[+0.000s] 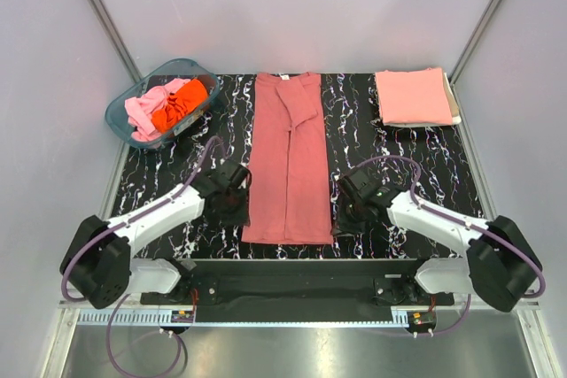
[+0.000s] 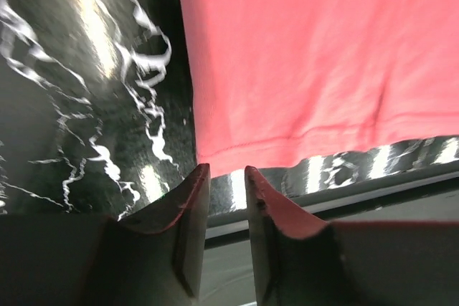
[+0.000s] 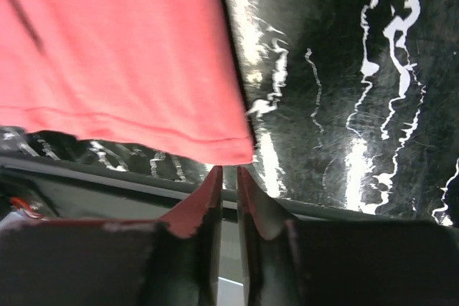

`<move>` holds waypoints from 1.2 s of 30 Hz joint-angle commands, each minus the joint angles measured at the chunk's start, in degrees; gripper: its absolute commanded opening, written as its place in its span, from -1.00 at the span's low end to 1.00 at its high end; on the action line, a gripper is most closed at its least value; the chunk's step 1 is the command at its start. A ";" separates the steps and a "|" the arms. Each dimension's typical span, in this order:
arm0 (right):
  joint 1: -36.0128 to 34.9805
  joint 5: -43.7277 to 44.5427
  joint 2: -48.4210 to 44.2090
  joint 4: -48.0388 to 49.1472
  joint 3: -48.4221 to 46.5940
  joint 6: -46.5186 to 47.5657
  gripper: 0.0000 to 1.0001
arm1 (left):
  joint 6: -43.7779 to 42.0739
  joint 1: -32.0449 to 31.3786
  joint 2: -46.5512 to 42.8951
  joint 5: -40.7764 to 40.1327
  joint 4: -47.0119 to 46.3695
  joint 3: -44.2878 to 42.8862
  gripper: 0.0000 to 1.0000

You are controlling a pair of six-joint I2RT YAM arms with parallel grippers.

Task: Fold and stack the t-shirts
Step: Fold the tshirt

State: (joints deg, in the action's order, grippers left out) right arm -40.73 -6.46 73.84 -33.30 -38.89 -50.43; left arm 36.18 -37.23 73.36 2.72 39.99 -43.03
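**Both grippers let go at the hem of the brick-red shirt**

From overhead, the brick-red t-shirt (image 1: pixel 288 157) lies in a long narrow strip down the middle of the black marbled bench (image 1: pixel 390 165). Its sleeves are turned in and its collar is at the far edge. A folded salmon-pink t-shirt (image 1: pixel 413 96) sits at the far right corner. At the far left, a teal tub (image 1: pixel 120 117) holds a crumpled pink tee (image 1: pixel 142 112) and an orange tee (image 1: pixel 182 104). None of that shows from the wrists.

What the wrist cameras add is the close view. The left gripper (image 2: pixel 226 170) has its fingers parted by a modest gap with nothing between them, just off the shirt's near left hem corner. The right gripper (image 3: pixel 228 170) shows only a thin slit between its fingers, also empty, just off the near right corner. Both wrist pictures are blurred, so I can't say whether the fingertips touch the bench.
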 commanded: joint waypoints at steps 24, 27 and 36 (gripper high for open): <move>-0.49 -0.57 5.52 8.68 4.00 1.48 -0.23 | 3.72 7.26 -0.86 7.29 -10.72 11.82 -0.29; -0.49 -1.27 4.56 8.95 4.97 0.96 -0.26 | 3.89 7.26 -0.59 8.26 -11.25 12.00 -0.44; -0.49 -1.71 1.13 8.25 6.55 -0.80 -1.00 | 5.21 7.09 -3.04 12.74 -13.44 13.84 -1.00</move>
State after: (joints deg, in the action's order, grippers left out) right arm -40.75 -8.62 76.49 -24.14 -33.28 -50.48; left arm 40.77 -29.95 71.59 13.04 27.42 -30.72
